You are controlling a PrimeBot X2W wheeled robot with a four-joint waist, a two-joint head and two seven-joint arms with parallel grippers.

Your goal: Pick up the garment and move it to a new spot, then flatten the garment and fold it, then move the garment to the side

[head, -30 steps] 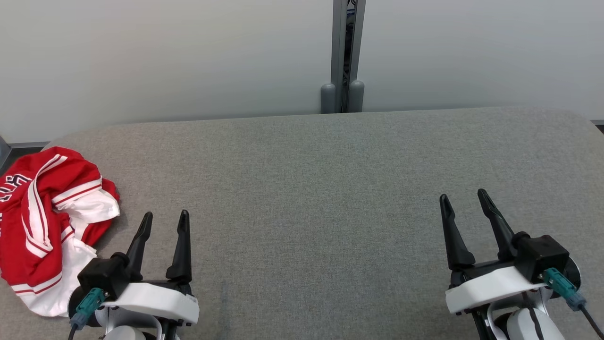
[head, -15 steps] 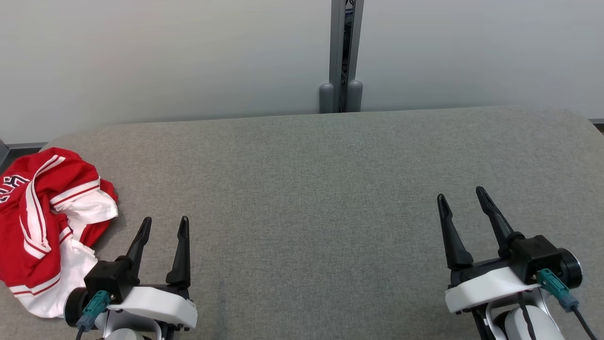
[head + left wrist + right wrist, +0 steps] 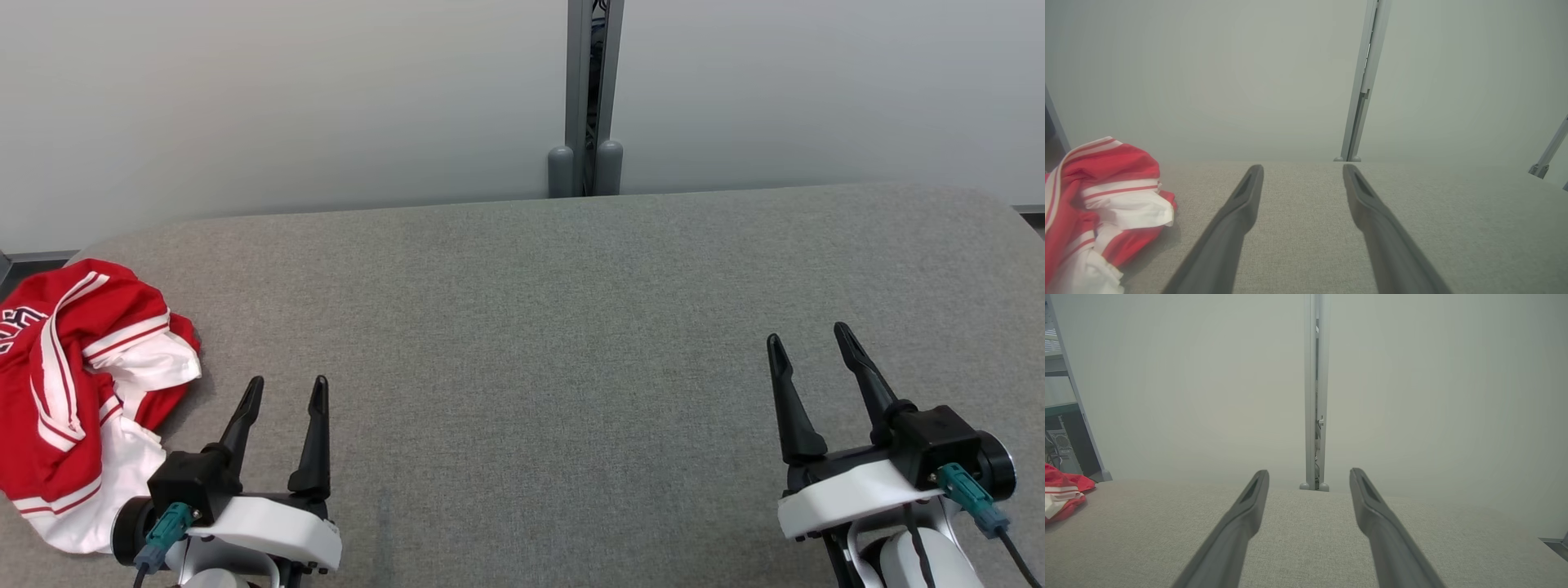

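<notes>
The garment (image 3: 77, 384) is a red and white striped jersey, crumpled in a heap at the table's left edge; it also appears at the left of the left wrist view (image 3: 1098, 208) and far left of the right wrist view (image 3: 1061, 492). My left gripper (image 3: 287, 386) stands open just right of the garment, apart from it, with nothing between its fingers (image 3: 1241, 204). My right gripper (image 3: 808, 339) is open over the table's right part, far from the garment, fingers (image 3: 1367, 502) empty.
A grey fabric-covered table (image 3: 539, 327) spreads across the view, with a pale partition wall behind it and a metal post (image 3: 586, 98) at the wall's middle. Shelving with equipment (image 3: 1059, 441) stands beyond the table's left end.
The head camera has shifted slightly, so the whole picture slid a little left. My left gripper has stayed where it was. The garment lies as before.
</notes>
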